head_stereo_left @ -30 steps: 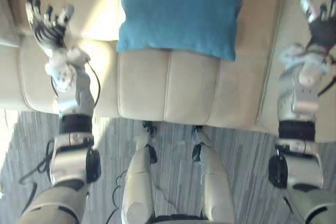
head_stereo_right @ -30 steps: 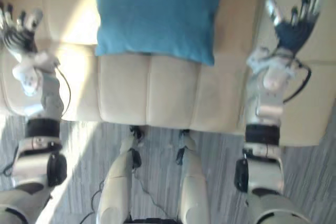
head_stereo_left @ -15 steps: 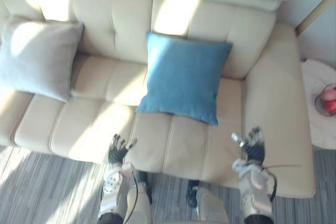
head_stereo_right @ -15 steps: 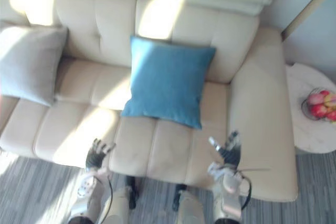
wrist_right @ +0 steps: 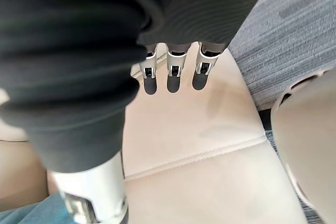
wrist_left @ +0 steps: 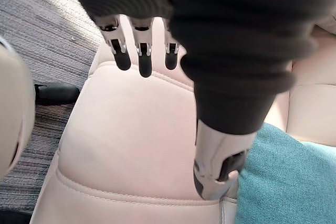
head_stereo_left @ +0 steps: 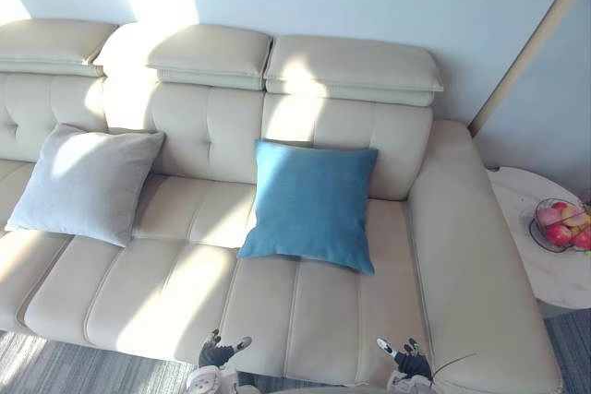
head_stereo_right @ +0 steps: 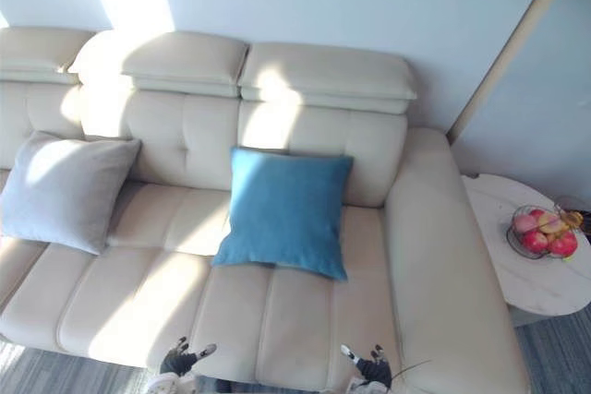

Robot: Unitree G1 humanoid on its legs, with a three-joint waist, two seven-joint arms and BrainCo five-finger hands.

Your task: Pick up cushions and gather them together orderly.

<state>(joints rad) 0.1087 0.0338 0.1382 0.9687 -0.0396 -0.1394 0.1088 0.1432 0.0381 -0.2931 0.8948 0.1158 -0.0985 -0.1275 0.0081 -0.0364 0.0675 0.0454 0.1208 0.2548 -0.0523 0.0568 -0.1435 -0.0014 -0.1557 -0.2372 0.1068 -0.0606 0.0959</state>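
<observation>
Left hand [head_stereo_left: 219,353] & right hand [head_stereo_left: 409,361] are hovering spread, empty. Blue cushion [head_stereo_left: 312,202] is lying ahead between them, grey cushion [head_stereo_left: 86,182] well off past the left hand (2 total). Risk: reaching short, w/ fingers sliding off fabric.

I see a cream leather sofa [head_stereo_left: 314,320] carrying two cushions: a square blue fabric cushion [head_stereo_left: 312,202] leaning on the backrest, beyond and between my left hand [head_stereo_left: 218,353] and right hand [head_stereo_left: 406,360], and a square pale grey fabric cushion [head_stereo_left: 88,182] well out past the left hand.
</observation>
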